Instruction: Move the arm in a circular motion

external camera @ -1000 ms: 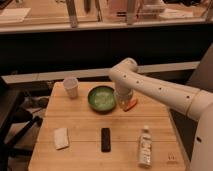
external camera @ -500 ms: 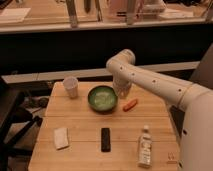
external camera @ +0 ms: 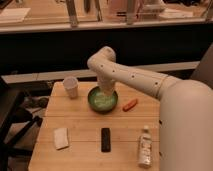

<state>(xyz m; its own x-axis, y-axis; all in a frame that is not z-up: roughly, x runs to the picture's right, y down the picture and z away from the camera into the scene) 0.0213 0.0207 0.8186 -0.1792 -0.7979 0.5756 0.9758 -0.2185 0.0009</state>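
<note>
My cream-white arm [external camera: 145, 82] with rows of small dark dots reaches in from the right over the wooden table [external camera: 85, 130]. Its rounded elbow joint [external camera: 102, 59] is at the upper middle, and the forearm drops straight down from it. The gripper [external camera: 105, 95] hangs at the end of the forearm, over the green bowl [external camera: 102, 100], and hides part of the bowl's inside.
A white cup [external camera: 71, 87] stands at the table's far left. An orange carrot [external camera: 130, 104] lies right of the bowl. A black remote [external camera: 105, 139], a white folded cloth [external camera: 61, 137] and a bottle [external camera: 145, 146] lie along the front. A dark counter runs behind.
The elbow and forearm have swung left over the last second, from beside the carrot to over the green bowl. The carrot, once partly hidden, now shows whole. The tabletop items have not moved.
</note>
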